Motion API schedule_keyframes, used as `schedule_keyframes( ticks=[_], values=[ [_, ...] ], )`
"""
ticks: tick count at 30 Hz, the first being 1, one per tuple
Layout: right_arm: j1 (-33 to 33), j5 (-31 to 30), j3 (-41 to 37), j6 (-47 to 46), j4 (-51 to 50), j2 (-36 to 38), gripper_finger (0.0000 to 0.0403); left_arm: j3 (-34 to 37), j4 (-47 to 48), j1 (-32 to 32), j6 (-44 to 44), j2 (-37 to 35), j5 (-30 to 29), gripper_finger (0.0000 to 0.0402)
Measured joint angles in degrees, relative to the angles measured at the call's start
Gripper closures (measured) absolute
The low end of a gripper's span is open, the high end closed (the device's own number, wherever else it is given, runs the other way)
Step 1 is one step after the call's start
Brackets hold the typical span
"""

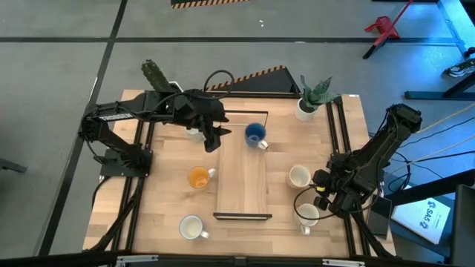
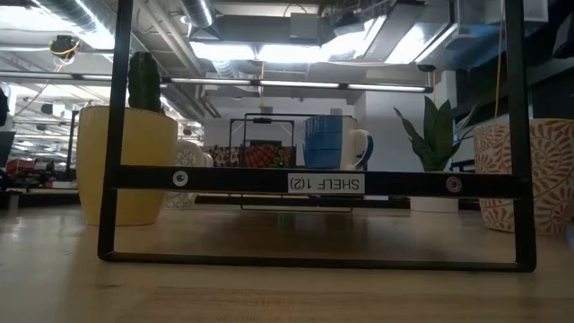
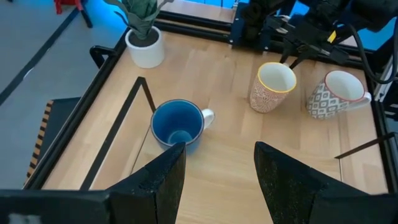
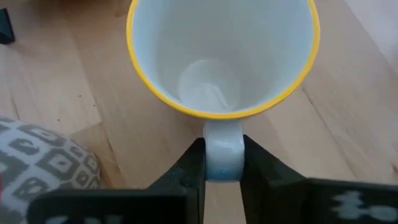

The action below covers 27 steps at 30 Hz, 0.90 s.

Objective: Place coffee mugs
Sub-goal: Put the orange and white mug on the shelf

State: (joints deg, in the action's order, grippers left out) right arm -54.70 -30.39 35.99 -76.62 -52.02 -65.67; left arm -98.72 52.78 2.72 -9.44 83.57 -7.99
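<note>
A blue mug (image 1: 254,133) (image 3: 177,124) stands upright on the far end of the wooden shelf board (image 1: 243,185). My left gripper (image 1: 212,141) (image 3: 217,180) hovers open just left of it, touching nothing. My right gripper (image 1: 319,182) (image 4: 222,171) is shut on the handle of a yellow-rimmed white mug (image 1: 299,176) (image 3: 273,84) right of the board. A patterned white mug (image 1: 307,215) (image 3: 336,93) stands near it. An orange mug (image 1: 199,177) and a white mug (image 1: 191,227) stand left of the board. My right gripper pinches the yellow-rimmed mug's white side handle (image 4: 222,152) between its two fingers (image 4: 193,168). It comes slanting down from the table's right side. The mug stands upright with its mouth up, its base on the table in the left wrist view.
A green plant in a white pot (image 1: 306,105) stands at the far right corner and a cactus (image 1: 154,74) at the far left. The shelf's black frame (image 2: 314,182) rises at the board's near end. Black rails (image 1: 338,133) run along both table sides.
</note>
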Motion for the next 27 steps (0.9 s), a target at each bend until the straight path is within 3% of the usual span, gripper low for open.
schedule_keyframes(
  ticks=[5,10,19,27],
  values=[
    [0.0,0.1,0.0,0.2,0.9,0.0,0.0357,0.0,-0.6,0.0,1.9,0.0,0.0,0.0216],
    [0.2,0.0,0.1,0.2,2.2,0.0,0.0357,0.0,-4.5,0.3,12.9,1.6,3.7,0.0216],
    [6.1,0.0,3.8,8.9,2.1,0.5,0.0357,0.0,-7.6,3.3,29.2,8.7,17.9,0.0216],
    [11.8,1.7,5.5,15.6,2.6,0.5,0.0357,0.0,-10.1,2.8,50.5,14.4,18.7,0.0216]
  ],
)
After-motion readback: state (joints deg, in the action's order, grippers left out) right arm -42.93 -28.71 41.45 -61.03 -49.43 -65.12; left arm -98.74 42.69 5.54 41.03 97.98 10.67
